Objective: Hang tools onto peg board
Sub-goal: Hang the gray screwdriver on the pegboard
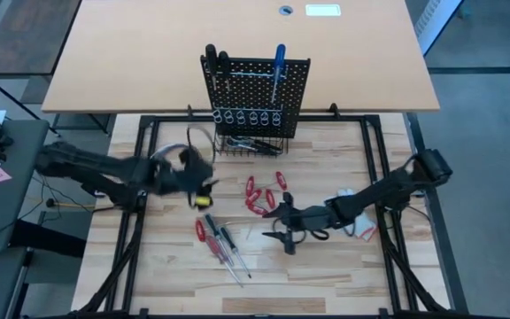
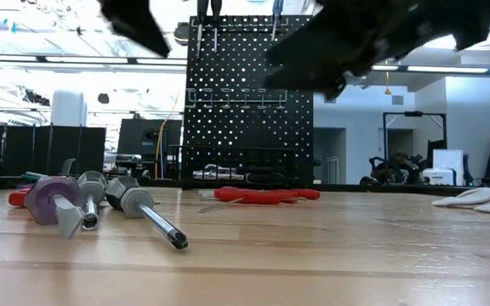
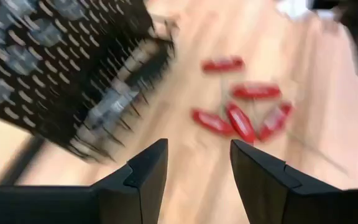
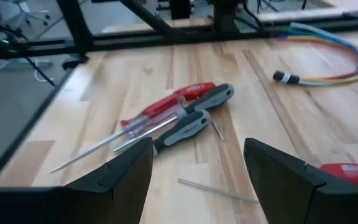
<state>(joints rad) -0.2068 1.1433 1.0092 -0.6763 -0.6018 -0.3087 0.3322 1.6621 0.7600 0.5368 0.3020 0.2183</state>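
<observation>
Screwdrivers point(image 1: 222, 241) lie in a loose bundle on the surface point(image 1: 326, 275), about eight o'clock from the right gripper point(image 1: 283, 237) in the high view, their handles up toward eleven and their shafts running down toward five. That gripper hangs just beside them with its jaws spread and nothing between them; its wrist view looks straight at the red and grey handles, so I judge the right arm the better placed for the next pick, needing only a short reach toward eight and a wrist turn so the jaws straddle one handle across its long axis. The left gripper point(image 1: 204, 183) hovers at about ten o'clock from the bundle, also parted and empty, between the bundle and the peg board point(image 1: 255, 84), which stands at twelve with three screwdrivers already hung at its top and more tools in its basket. Red T-handle hex keys point(image 1: 264, 195) lie scattered between the two grippers, at roughly eleven o'clock from the right one.
</observation>
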